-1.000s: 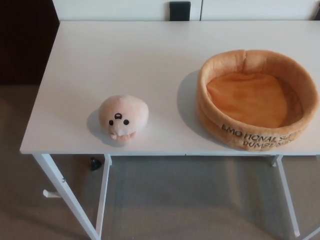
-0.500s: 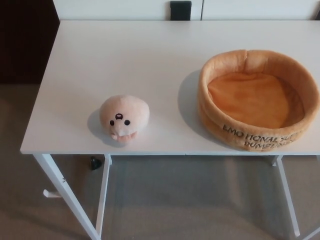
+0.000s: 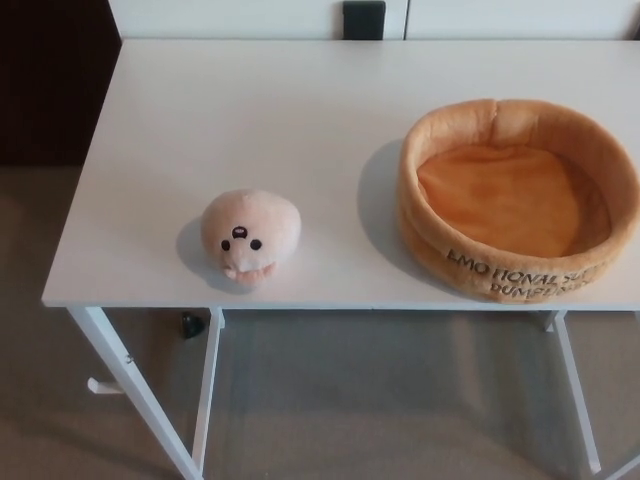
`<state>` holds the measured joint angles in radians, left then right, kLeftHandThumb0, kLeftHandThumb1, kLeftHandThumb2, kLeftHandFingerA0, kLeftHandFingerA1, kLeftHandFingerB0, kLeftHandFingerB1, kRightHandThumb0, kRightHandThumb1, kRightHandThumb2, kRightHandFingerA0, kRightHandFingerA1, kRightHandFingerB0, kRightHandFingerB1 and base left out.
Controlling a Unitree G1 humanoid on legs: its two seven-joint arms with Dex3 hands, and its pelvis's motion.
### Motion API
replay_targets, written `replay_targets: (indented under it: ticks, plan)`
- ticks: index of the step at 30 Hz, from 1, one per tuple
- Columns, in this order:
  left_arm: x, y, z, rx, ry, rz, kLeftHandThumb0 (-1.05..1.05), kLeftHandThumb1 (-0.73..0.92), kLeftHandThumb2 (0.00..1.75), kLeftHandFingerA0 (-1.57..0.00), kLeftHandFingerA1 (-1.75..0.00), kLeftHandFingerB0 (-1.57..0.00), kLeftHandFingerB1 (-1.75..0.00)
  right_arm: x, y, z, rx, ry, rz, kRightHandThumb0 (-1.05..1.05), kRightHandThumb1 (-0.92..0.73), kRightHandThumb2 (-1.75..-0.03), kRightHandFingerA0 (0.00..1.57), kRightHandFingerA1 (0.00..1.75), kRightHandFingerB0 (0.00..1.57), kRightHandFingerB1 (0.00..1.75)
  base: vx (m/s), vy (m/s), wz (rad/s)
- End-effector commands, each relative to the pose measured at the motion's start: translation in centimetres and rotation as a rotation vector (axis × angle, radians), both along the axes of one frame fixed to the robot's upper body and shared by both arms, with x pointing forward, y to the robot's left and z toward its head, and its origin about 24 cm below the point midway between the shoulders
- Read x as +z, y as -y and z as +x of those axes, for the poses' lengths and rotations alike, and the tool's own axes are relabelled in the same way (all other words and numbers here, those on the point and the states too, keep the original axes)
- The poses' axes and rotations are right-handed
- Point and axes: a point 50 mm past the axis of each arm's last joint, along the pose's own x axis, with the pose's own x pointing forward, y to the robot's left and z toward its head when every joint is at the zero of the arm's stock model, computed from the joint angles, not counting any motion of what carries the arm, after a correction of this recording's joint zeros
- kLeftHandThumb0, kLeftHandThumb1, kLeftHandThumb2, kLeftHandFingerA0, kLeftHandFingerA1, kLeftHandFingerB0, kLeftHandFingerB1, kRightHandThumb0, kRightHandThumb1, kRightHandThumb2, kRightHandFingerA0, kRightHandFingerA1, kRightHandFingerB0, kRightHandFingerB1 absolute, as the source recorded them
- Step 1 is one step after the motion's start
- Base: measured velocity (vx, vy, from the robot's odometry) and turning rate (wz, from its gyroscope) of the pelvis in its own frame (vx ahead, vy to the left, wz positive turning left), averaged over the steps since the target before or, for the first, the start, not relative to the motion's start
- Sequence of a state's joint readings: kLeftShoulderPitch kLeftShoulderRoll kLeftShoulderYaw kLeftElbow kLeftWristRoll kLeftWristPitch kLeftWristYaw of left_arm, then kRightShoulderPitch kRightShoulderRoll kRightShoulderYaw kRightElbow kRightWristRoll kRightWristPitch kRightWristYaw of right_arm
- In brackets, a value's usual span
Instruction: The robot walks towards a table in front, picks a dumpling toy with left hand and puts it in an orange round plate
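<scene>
A pale peach plush dumpling toy (image 3: 250, 235) with a small dark face lies near the front left edge of the white table (image 3: 250, 110). To its right sits the orange round plush plate (image 3: 518, 200), a soft ring with a raised rim, black lettering on its front wall and nothing inside. About a hand's width of bare tabletop separates the two. Neither of my hands shows in the head view.
White table legs (image 3: 130, 385) stand below the front edge over grey carpet. A dark object (image 3: 362, 18) sits against the white wall behind the table's far edge. A small black thing (image 3: 190, 325) lies on the floor under the table.
The whole picture has drifted slightly right, so the camera has moved a little. The toy and the plate keep their places on the table.
</scene>
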<state>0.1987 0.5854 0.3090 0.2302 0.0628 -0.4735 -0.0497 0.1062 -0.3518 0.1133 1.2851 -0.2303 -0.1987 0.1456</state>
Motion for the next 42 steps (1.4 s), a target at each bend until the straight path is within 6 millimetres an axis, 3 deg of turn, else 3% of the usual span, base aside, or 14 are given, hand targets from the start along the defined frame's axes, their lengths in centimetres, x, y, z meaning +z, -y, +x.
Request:
replay_targets:
  ticks: [1, 9, 10, 18, 19, 20, 22, 23, 28, 30, 34, 36, 37, 42]
  plan:
    - [14.0, 10.3, 8.5, -0.382, 0.040, 0.283, -0.43, 0.32, 0.63, -0.05, -0.30, -0.07, -0.25, -0.2, -0.1, -0.7, -0.013, -0.025, -0.008, -0.38, -0.73, -0.62, 0.64, 0.44, 0.33, 0.31, 0.00, 0.000, 0.00]
    - [9.8, 16.1, 14.1, -0.387, -0.139, 0.290, -0.37, 0.40, 0.53, -0.02, -0.26, -0.04, -0.25, -0.1, 0.0, -0.5, -0.026, -0.007, 0.002, -0.48, -0.63, -0.83, 0.56, 0.54, 0.27, 0.42, 0.00, 0.000, 0.00]
    - [8.7, 17.0, 14.7, -0.393, -0.165, 0.282, -0.42, 0.31, 0.66, -0.05, -0.25, -0.05, -0.23, -0.1, -0.1, -0.4, -0.022, -0.006, 0.003, -0.48, -0.63, -0.83, 0.56, 0.55, 0.28, 0.42, 0.00, 0.000, 0.00]
    - [5.6, 19.8, 15.8, -0.385, -0.279, 0.288, -0.48, 0.32, 0.72, 0.00, -0.20, 0.00, -0.25, -0.2, -0.2, -0.2, -0.019, -0.010, -0.001, -0.47, -0.62, -0.83, 0.57, 0.55, 0.27, 0.42, 0.00, 0.000, 0.00]
    - [5.2, 20.1, 15.8, -0.381, -0.298, 0.295, -0.47, 0.31, 0.73, 0.00, -0.21, 0.00, -0.27, -0.2, -0.2, -0.2, -0.016, -0.011, -0.001, -0.39, -0.73, -0.62, 0.64, 0.43, 0.32, 0.31, 0.00, 0.000, 0.00]
    - [4.4, 20.1, 15.7, -0.378, -0.346, 0.299, -0.50, 0.34, 0.72, 0.00, -0.13, 0.00, -0.20, -0.2, -0.2, -0.2, -0.010, -0.011, -0.001, -0.49, -0.63, -0.83, 0.56, 0.54, 0.27, 0.42, 0.00, 0.000, 0.00]
    - [3.8, 20.0, 15.7, -0.375, -0.376, 0.297, -0.48, 0.33, 0.71, 0.00, -0.13, 0.00, -0.20, -0.1, -0.2, -0.3, -0.008, -0.011, -0.002, -0.40, -0.74, -0.62, 0.62, 0.43, 0.32, 0.31, 0.00, 0.000, 0.00]
    - [3.4, 19.9, 15.7, -0.362, -0.397, 0.313, -0.47, 0.32, 0.71, 0.00, -0.16, 0.00, -0.22, -0.1, -0.1, -0.3, -0.010, -0.011, -0.001, -0.48, -0.63, -0.82, 0.54, 0.53, 0.26, 0.41, 0.00, 0.000, 0.00]
    - [2.3, 19.4, 15.5, -0.359, -0.490, 0.350, -0.54, 0.38, 0.71, 0.00, -0.01, 0.00, -0.08, -0.2, -0.2, -0.2, -0.018, -0.015, 0.000, -0.39, -0.73, -0.62, 0.63, 0.43, 0.32, 0.31, 0.00, 0.000, 0.00]
    - [1.9, 19.0, 15.2, -0.349, -0.531, 0.366, -0.54, 0.37, 0.52, 0.00, -0.03, 0.00, -0.14, -0.2, -0.3, -0.2, -0.011, -0.015, 0.000, -0.49, -0.63, -0.83, 0.56, 0.54, 0.26, 0.42, 0.00, 0.000, 0.00]
    - [2.2, 18.6, 15.1, -0.343, -0.573, 0.405, -0.61, 0.30, 0.67, 0.00, 0.00, 0.00, -0.07, -0.2, -0.2, -0.3, -0.016, -0.022, -0.003, -0.48, -0.62, -0.83, 0.56, 0.54, 0.27, 0.42, 0.00, 0.000, 0.00]
    - [2.7, 18.5, 15.1, -0.329, -0.587, 0.440, -0.66, 0.36, 0.54, 0.00, 0.00, 0.00, -0.08, -0.2, -0.1, -0.3, -0.023, -0.023, 0.002, -0.48, -0.62, -0.82, 0.55, 0.54, 0.26, 0.42, 0.00, 0.000, 0.00]
    - [2.9, 18.4, 15.1, -0.319, -0.593, 0.453, -0.59, 0.40, 0.78, 0.00, -0.01, 0.00, -0.08, -0.2, -0.1, -0.3, -0.017, -0.025, 0.001, -0.47, -0.62, -0.84, 0.55, 0.55, 0.24, 0.42, 0.00, 0.000, 0.00]
    - [4.2, 17.8, 15.4, -0.288, -0.607, 0.511, -0.65, 0.45, 0.80, 0.00, 0.00, 0.00, -0.01, -0.2, -0.2, -0.3, -0.019, -0.027, 0.011, -0.47, -0.63, -0.82, 0.52, 0.53, 0.25, 0.41, 0.00, 0.000, 0.00]
